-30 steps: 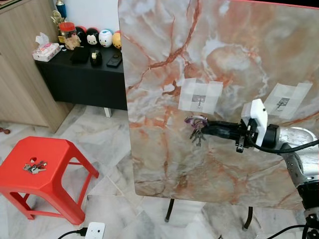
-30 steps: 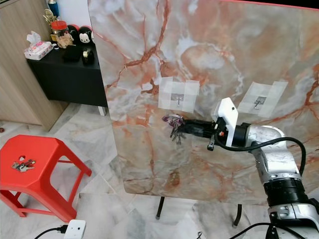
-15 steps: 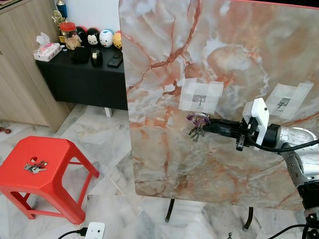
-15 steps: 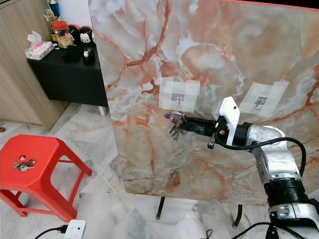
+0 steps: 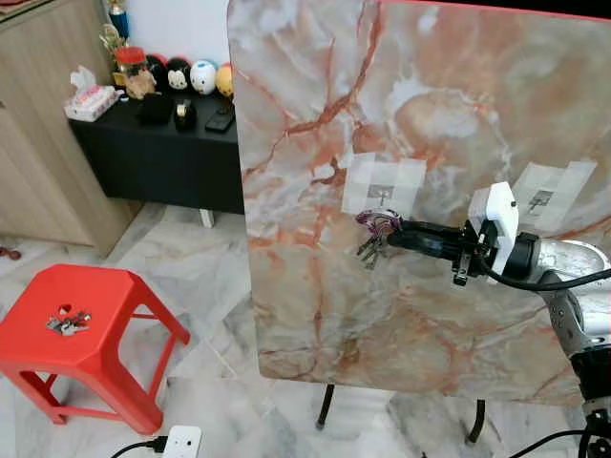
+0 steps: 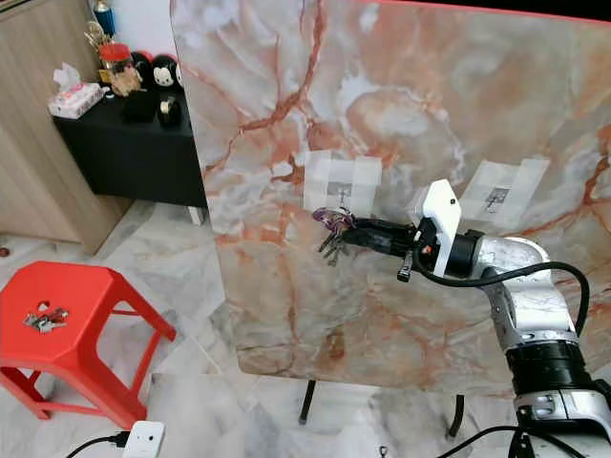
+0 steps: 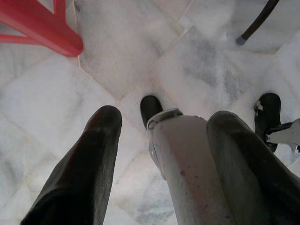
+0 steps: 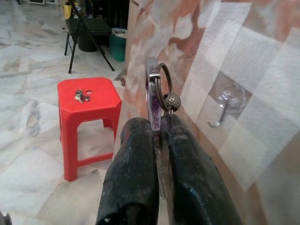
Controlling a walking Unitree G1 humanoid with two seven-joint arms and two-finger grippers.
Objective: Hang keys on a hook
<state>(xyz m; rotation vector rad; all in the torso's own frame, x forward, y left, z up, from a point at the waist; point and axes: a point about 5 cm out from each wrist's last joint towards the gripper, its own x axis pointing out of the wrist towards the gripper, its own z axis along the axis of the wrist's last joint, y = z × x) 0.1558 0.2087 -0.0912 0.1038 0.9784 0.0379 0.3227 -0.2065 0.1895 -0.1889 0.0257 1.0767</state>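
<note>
While your right gripper (image 8: 157,129) is clenching the keys (image 5: 373,236), now nearer the hook (image 8: 224,110) at its 2 o'clock, your left gripper (image 7: 164,131) is hanging open.

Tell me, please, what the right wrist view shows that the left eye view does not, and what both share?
The right wrist view alone shows a black folding chair and a green bin. The left eye view alone shows a black sideboard with round toy figures and a second taped hook. Both share the right gripper shut on the purple-ringed bunch of keys, the clear hook and the red plastic stool.
</note>
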